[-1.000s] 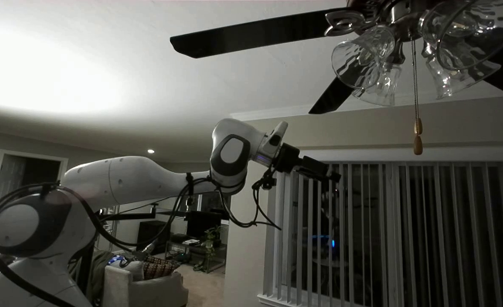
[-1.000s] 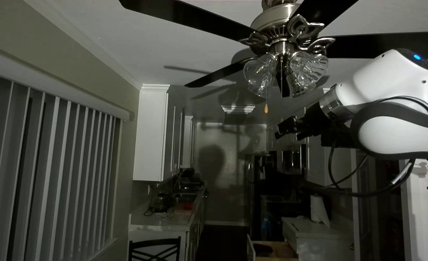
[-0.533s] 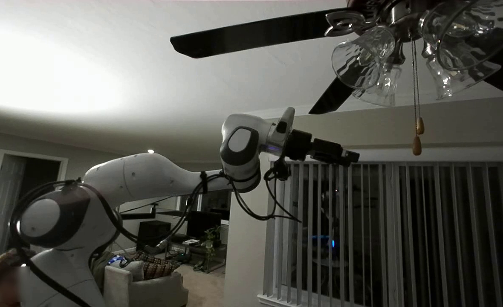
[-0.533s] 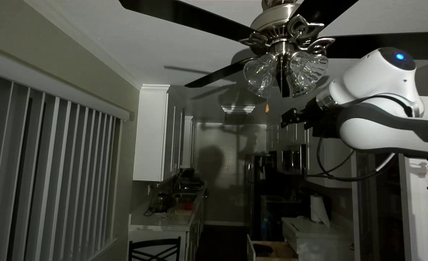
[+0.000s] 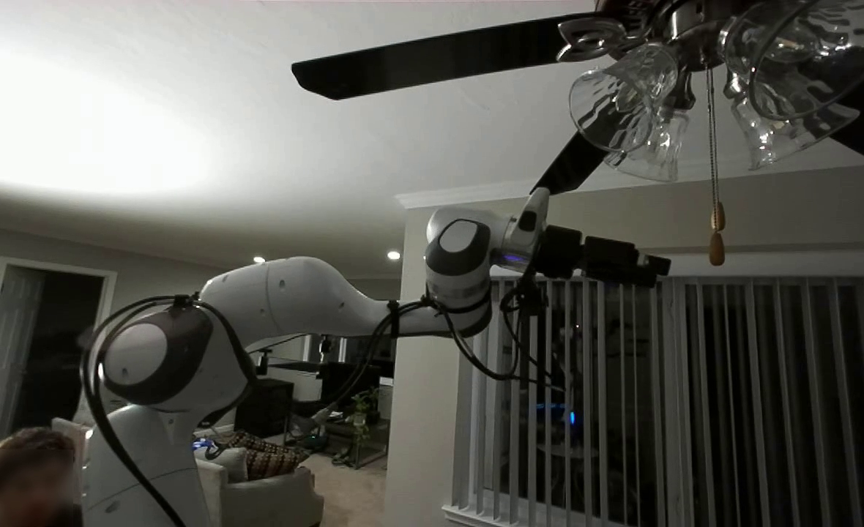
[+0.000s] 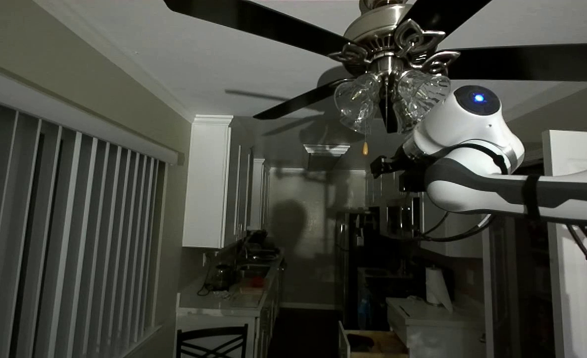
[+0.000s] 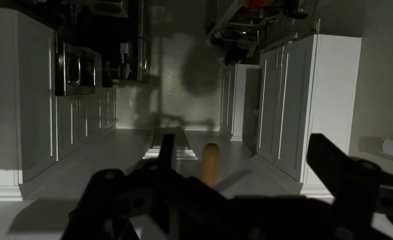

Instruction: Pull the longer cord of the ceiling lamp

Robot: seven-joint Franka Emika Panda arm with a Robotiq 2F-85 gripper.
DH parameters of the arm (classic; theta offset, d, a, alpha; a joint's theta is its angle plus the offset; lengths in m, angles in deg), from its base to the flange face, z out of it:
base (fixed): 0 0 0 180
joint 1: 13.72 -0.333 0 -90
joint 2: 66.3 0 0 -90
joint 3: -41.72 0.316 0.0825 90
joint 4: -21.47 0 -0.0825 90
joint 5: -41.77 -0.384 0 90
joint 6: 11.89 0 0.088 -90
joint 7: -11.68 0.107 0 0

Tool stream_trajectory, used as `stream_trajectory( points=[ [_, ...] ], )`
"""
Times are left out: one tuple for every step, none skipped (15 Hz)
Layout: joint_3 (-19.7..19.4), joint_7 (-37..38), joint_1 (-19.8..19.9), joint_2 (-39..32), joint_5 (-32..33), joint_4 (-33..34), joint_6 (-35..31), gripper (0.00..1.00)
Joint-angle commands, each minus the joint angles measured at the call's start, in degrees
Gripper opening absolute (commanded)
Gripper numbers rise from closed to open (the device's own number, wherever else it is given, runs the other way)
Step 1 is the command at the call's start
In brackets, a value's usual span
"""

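Note:
The ceiling lamp (image 5: pixel 695 33) hangs at upper right in an exterior view, with dark blades and clear glass shades; it also shows in an exterior view (image 6: pixel 388 64). Its longer cord ends in the lower tan pendant (image 5: pixel 717 249); the shorter cord's pendant (image 5: pixel 718 214) hangs just above. My gripper (image 5: pixel 663 266) is left of both pendants there, slightly below the lower one. In an exterior view one tan pendant (image 6: pixel 365 148) shows left of my gripper (image 6: pixel 379 167). In the wrist view my gripper (image 7: pixel 242 141) is open; a tan pendant (image 7: pixel 210 163) appears between its fingers. Which pendant it is, I cannot tell.
Glass shades (image 5: pixel 622 102) and a dark fan blade (image 5: pixel 439 58) hang above the arm. A window with vertical blinds (image 5: pixel 769 380) stands behind. A person (image 5: pixel 29 476) is at lower left, near the arm's base. Kitchen cabinets (image 6: pixel 206 184) stand farther back.
The arm has moved rightward, and the gripper has risen toward the pendants in an exterior view. In an exterior view the arm has shifted left. The pendants sway slightly. A person has come further into view.

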Motion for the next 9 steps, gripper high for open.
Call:
stream_trajectory(
  points=[
    [2.1,5.8,2.6,-4.2,5.9,5.2,0.5,1.00],
    [2.4,7.0,3.0,-5.3,7.3,6.5,1.0,1.00],
    [2.8,8.3,3.5,-6.2,8.8,7.7,1.5,1.00],
    [3.3,9.4,3.9,-7.5,10.2,9.0,1.8,1.00],
    [3.6,10.7,4.0,-8.6,11.7,10.2,2.4,1.00],
    [3.6,11.9,3.9,-9.7,13.4,11.4,3.0,1.00],
    [3.3,12.9,3.3,-10.9,14.9,12.5,3.7,1.00],
    [2.8,14.0,2.4,-12.0,16.4,13.4,4.6,1.00],
    [2.2,14.8,1.5,-12.9,17.9,14.1,5.3,1.00]
  ],
)
